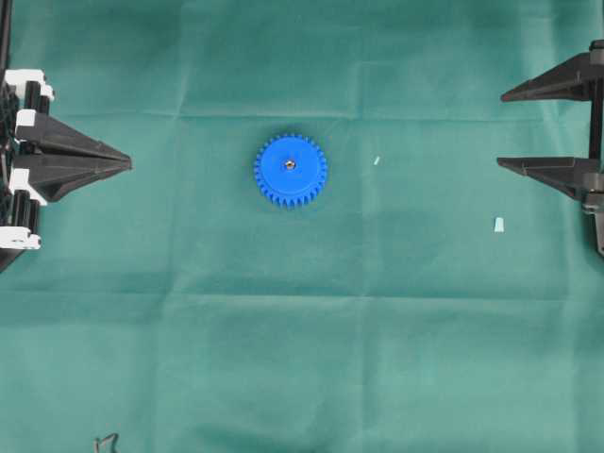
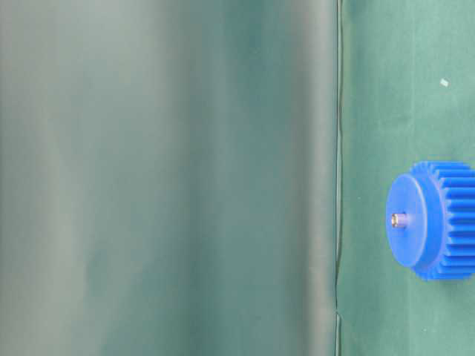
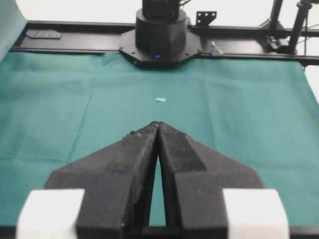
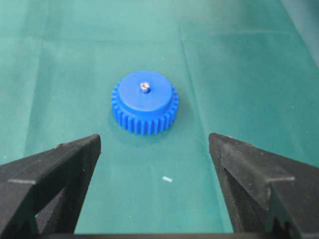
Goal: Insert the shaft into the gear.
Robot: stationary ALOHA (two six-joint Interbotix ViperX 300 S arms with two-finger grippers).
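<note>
The blue gear lies flat in the middle of the green cloth. The shaft stands in its centre hole, its silvery tip poking up. The table-level view shows the gear and the shaft from the side. My left gripper rests at the left edge, well away from the gear, its fingertips together and nothing between them. My right gripper sits at the right edge, open wide and empty. In its wrist view the gear with the shaft lies ahead of the gripper.
A tiny pale sliver lies right of the gear, seen also as a sliver between the right fingers. A small pale wedge-shaped bit lies near the right gripper. The opposite arm's base stands at the cloth's far edge.
</note>
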